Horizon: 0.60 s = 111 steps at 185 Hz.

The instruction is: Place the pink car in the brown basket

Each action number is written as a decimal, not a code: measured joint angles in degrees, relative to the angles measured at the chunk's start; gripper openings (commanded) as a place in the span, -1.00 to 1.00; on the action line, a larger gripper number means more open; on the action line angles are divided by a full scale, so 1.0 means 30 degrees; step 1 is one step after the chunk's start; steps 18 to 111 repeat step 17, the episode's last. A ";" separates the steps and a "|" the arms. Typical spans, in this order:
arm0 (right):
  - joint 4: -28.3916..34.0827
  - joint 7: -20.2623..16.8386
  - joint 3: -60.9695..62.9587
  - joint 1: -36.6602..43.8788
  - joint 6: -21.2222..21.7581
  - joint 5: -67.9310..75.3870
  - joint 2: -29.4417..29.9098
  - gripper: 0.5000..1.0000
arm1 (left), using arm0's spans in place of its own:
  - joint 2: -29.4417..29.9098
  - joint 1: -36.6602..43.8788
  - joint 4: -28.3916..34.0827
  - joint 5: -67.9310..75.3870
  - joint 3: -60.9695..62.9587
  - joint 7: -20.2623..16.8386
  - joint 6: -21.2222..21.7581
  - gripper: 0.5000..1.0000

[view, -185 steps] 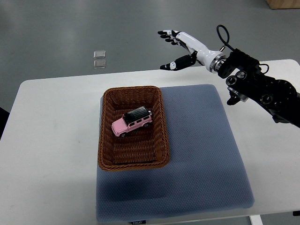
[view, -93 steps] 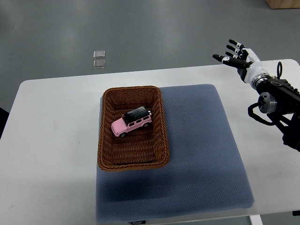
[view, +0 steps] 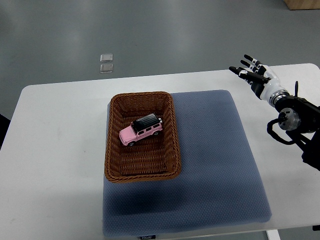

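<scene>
The right hand [view: 257, 75] hovers over the bench's [view: 55, 150] far right corner, fingers [view: 248, 64] spread, holding nothing. The pink car [view: 140, 130] lies inside the brown basket [view: 142, 172] on the grey mat [view: 215, 160], well apart from it.

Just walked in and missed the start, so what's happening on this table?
Nothing is being handled right now. The pink car already sits inside the brown basket, which rests on the left part of a blue-grey mat on the white table. The right hand is over near the table's far right edge, fingers spread and empty, well away from the basket. The left arm is out of view. The placing looks done.
</scene>
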 measured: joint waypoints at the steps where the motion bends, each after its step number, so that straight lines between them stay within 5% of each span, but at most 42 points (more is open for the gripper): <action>1: 0.0000 0.0000 0.0010 0.0001 0.0000 0.0000 0.0000 0.66 | 0.0000 0.0000 0.0000 0.0000 0.0000 0.0000 0.0000 1.00; 111: 0.0000 0.0000 0.0105 0.0012 0.0051 -0.0011 0.0023 0.66 | 0.0000 -0.0002 -0.0009 0.0000 0.0000 0.0000 0.0000 1.00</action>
